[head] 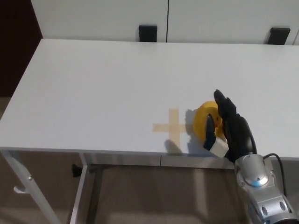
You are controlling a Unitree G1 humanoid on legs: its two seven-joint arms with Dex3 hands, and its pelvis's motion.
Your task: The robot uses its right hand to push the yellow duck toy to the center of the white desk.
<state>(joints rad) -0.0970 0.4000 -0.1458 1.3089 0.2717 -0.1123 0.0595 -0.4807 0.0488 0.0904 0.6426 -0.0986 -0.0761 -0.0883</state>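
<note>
right hand (229, 130) fingers spread, grasping nothing, pressed flat against the yellow duck toy (205, 120) from 3 o'clock. duck sits just at 3 o'clock of the tape cross (174, 127) on the white desk (93, 84). nearly done; a last nudge toward 9 o'clock remains.
</note>
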